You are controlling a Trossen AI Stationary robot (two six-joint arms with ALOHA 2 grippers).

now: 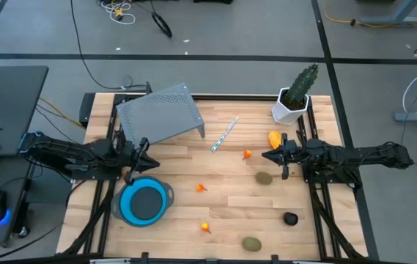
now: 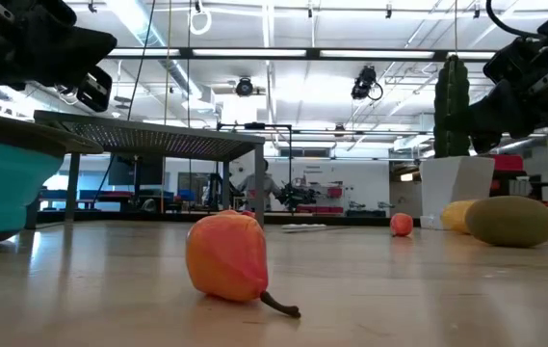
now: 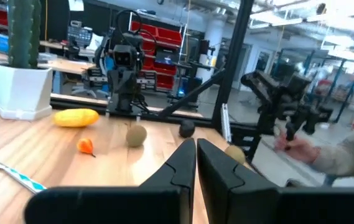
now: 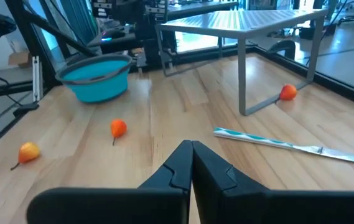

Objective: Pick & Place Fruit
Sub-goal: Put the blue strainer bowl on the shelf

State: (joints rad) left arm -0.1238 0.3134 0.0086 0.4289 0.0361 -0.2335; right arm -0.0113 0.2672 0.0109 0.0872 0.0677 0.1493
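Observation:
The fruit lies scattered on the wooden table: several small orange pieces [image 1: 201,188] [image 1: 206,228] [image 1: 247,154], a yellow-orange oval [image 1: 275,138], two olive-green ovals [image 1: 264,178] [image 1: 251,243] and a dark round one [image 1: 289,218]. My left gripper [image 1: 144,147] [image 3: 196,146] hovers shut at the table's left, between the grey rack and the blue bowl. Shut as well, my right gripper [image 1: 265,155] [image 4: 192,146] hovers at the right, just beside the yellow oval and above the nearer olive oval. Neither holds anything.
A blue bowl [image 1: 145,202] stands near the left front. A grey mesh rack [image 1: 160,114] stands at the far left, with one orange piece [image 4: 288,93] by its leg. A potted cactus [image 1: 294,99] is at the far right, and a striped stick [image 1: 224,135] lies mid-table.

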